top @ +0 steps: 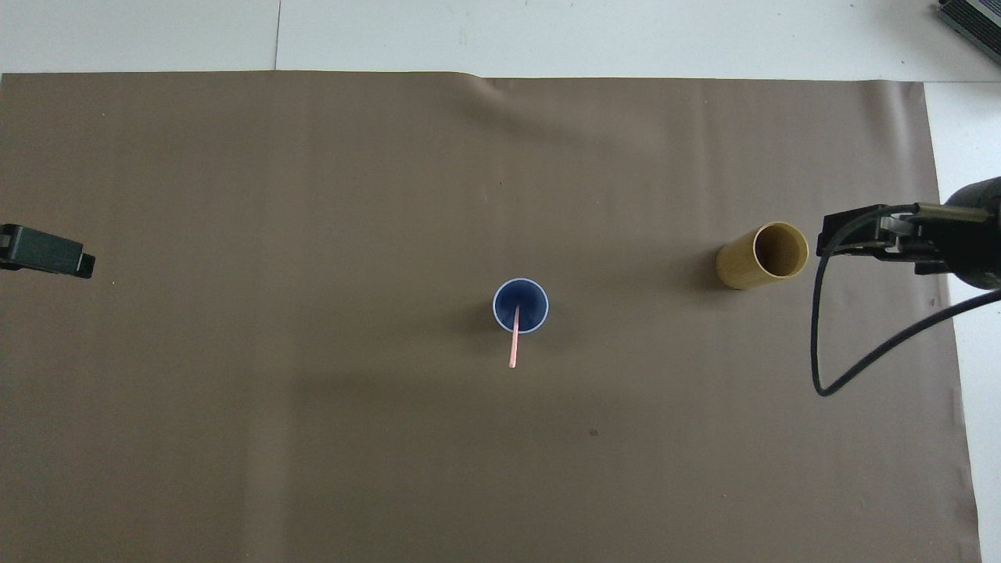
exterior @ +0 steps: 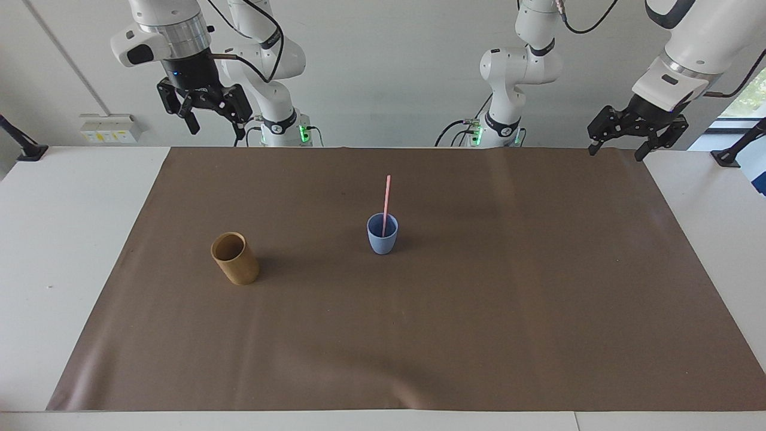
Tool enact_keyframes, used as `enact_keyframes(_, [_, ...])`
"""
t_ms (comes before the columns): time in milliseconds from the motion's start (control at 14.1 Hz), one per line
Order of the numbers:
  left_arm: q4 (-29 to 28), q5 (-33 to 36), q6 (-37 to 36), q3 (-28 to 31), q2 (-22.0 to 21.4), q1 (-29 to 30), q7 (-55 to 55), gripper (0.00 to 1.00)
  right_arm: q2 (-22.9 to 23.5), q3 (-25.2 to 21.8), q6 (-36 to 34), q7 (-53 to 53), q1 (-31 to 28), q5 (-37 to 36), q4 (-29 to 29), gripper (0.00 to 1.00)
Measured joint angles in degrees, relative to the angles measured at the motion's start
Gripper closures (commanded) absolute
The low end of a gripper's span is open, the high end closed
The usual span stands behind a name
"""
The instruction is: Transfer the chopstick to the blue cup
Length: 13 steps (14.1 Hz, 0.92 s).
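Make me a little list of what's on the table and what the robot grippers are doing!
chopstick: pink, standing in the blue cup, leaning on its rim toward the robots
blue cup: upright, mid-mat
tan cup: upright, empty, toward the right arm's end of the table
mat: brown, covers most of the table
right gripper: open, empty, raised above the mat at the right arm's end
left gripper: open, empty, waiting over the mat at the left arm's end
task: looks done
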Motion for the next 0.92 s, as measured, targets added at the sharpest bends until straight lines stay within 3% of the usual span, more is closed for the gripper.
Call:
enact_keyframes(425, [0.0,0.0,0.0,0.0,0.0,0.0,0.0,0.0,-1.3,-2.1,-1.1,-7.7,-0.3,-1.6,-2.0,0.0])
enact_keyframes(922, [0.0,0.0,0.0,0.0,0.0,0.0,0.0,0.0,-1.3,-2.1,0.0,-8.2,-0.3,-2.3,-4.2,0.0])
